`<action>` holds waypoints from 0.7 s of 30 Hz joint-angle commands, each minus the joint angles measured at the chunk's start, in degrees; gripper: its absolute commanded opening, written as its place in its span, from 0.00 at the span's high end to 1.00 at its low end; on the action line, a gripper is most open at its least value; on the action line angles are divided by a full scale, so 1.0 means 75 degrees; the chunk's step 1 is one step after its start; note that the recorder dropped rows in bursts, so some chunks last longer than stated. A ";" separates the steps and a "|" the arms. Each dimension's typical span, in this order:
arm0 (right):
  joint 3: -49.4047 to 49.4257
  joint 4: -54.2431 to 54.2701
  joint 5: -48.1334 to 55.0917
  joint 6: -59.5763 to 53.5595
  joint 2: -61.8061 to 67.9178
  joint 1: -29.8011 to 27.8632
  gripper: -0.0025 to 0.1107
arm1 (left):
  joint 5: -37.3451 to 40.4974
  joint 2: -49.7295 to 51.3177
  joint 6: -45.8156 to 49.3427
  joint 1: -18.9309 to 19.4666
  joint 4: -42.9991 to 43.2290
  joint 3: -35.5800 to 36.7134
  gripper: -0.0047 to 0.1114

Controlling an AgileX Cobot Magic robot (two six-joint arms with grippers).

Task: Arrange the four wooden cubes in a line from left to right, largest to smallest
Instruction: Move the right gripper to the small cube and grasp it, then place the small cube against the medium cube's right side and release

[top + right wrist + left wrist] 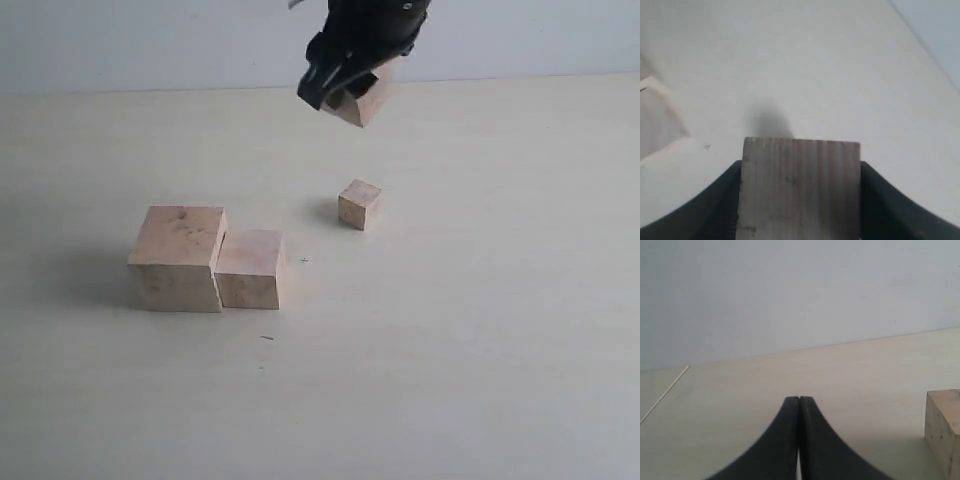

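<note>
The largest wooden cube stands on the table at the left, touching the second-largest cube on its right. Alone further back and to the right sits the smallest cube. High above the far table, my right gripper is shut on a third, mid-small cube, held tilted in the air. In the right wrist view this cube fills the gap between the black fingers of the gripper. My left gripper is shut on nothing, high over the table, with one cube's corner beside it.
The pale table runs to a light wall at the back. A small dark mark lies in front of the two touching cubes. A pale blurred block shape shows at the edge of the right wrist view.
</note>
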 commanded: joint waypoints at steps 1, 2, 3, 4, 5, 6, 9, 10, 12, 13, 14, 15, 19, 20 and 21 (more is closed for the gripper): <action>0.1983 0.1297 -0.0407 -0.1951 -0.0585 0.0008 0.98 | -0.0030 -0.0053 -0.0012 0.0008 -0.0011 -0.0001 0.96; 0.2481 0.1821 -0.0770 -0.2513 -0.0444 0.0008 0.98 | -0.0030 -0.0053 -0.0012 0.0008 -0.0011 -0.0001 0.96; 0.2669 0.2138 -0.0932 -0.2904 -0.0303 0.0008 0.98 | -0.0030 -0.0053 -0.0012 0.0008 -0.0011 -0.0001 0.96; 0.2820 0.2717 -0.1085 -0.3584 0.0023 0.0008 0.98 | -0.0030 -0.0053 -0.0012 0.0008 -0.0011 -0.0001 0.96; 0.2820 0.3015 -0.1140 -0.3933 0.0235 0.0008 0.98 | -0.0030 -0.0053 -0.0012 0.0008 -0.0011 -0.0001 0.96; 0.2763 0.3424 -0.1310 -0.4343 0.0644 0.0008 0.98 | -0.0030 -0.0053 -0.0012 0.0008 -0.0011 -0.0001 0.96; 0.2557 0.3463 -0.1663 -0.4489 0.1308 0.0008 0.98 | -0.0030 -0.0053 -0.0012 0.0008 -0.0011 -0.0001 0.96; 0.2509 0.3463 -0.1663 -0.4553 0.1459 0.0008 0.98 | -0.0030 -0.0053 -0.0012 0.0008 -0.0011 -0.0001 0.96; 0.2399 0.3495 -0.1676 -0.4716 0.1689 0.0008 0.98 | -0.0030 -0.0053 -0.0012 0.0008 -0.0011 -0.0001 0.96; 0.2328 0.3527 -0.1676 -0.4821 0.1802 0.0008 0.98 | -0.0030 -0.0053 -0.0012 0.0008 -0.0011 -0.0001 0.96; 0.2243 0.3538 -0.1680 -0.4854 0.1884 0.0008 0.98 | -0.0030 -0.0053 -0.0012 0.0008 -0.0011 -0.0001 0.96; 0.2151 0.3538 -0.1693 -0.4866 0.1978 0.0008 0.98 | -0.0030 -0.0053 -0.0012 0.0008 -0.0011 -0.0001 0.96; 0.1811 0.3603 -0.1635 -0.5263 0.2274 0.0008 0.98 | -0.0030 -0.0053 -0.0012 0.0008 -0.0011 -0.0001 0.96; 0.1760 0.3725 -0.1612 -0.5439 0.2313 0.0008 0.98 | -0.0030 -0.0053 -0.0012 0.0008 -0.0011 -0.0001 0.96; 0.1709 0.3787 -0.1565 -0.5643 0.2346 0.0008 0.98 | -0.0030 -0.0053 -0.0012 0.0008 -0.0011 -0.0001 0.96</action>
